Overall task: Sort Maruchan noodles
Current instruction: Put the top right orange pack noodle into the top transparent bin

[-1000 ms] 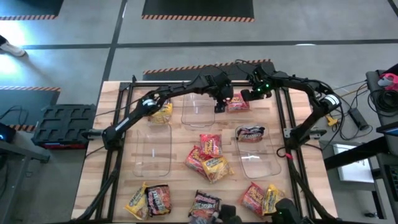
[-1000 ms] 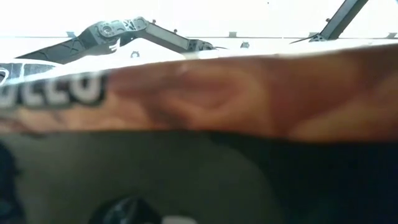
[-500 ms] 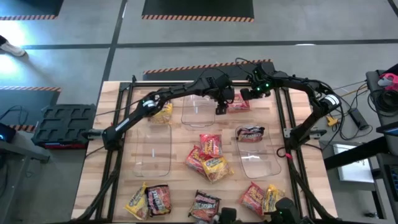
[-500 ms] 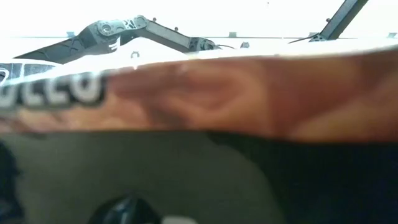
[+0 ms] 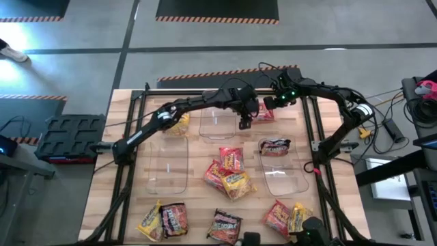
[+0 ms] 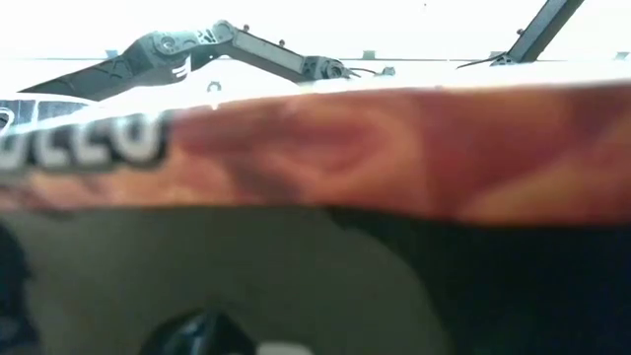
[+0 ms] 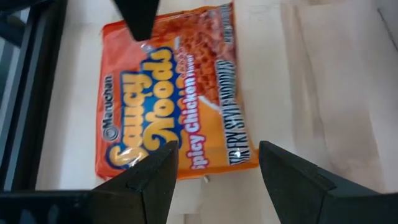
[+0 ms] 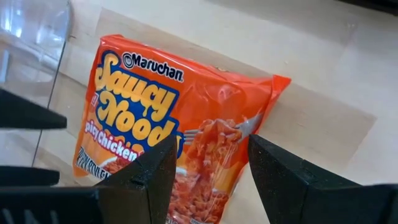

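Near the desk's [image 5: 102,171] far edge, an orange Maruchan packet [image 5: 263,113] lay flat on the wood beside a clear bin [image 5: 217,121]. The left gripper [image 5: 244,123] hovered over one end of it, fingers apart and empty. The right gripper [image 5: 270,103] faced its other end, fingers likewise spread. The other packets [image 5: 229,171] lay scattered around the table.

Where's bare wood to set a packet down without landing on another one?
Bare table lies along the left edge beside the left bin, and between that bin and the middle cluster of packets. The front edge is crowded with packets, and both grippers crowd the red packet at the back.
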You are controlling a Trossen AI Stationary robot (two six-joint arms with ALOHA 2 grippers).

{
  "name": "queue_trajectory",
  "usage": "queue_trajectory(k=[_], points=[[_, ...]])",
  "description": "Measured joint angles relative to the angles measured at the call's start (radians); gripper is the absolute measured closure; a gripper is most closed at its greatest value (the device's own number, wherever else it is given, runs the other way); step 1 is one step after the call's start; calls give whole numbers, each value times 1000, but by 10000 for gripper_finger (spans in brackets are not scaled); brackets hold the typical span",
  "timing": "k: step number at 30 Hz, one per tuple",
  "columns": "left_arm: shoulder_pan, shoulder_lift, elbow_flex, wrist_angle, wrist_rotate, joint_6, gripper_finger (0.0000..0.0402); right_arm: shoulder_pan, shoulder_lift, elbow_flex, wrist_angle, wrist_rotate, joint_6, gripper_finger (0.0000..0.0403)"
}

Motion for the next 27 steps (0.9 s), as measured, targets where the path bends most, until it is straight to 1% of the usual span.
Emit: queue_trajectory(k=[7,14,16,27], points=[[0,0,-7,-27,0,-26,196,0,0,0,2,0,-24,218],[-2,60,-4,-28,-1,-25,196,0,0,0,9,0,-36,218],[-6,61,-4,-32,-21,-27,196,0,0,0,9,2,-36,218],[-6,62,-3,-33,-11,-44,196,0,0,0,-13,2,-38,218]])
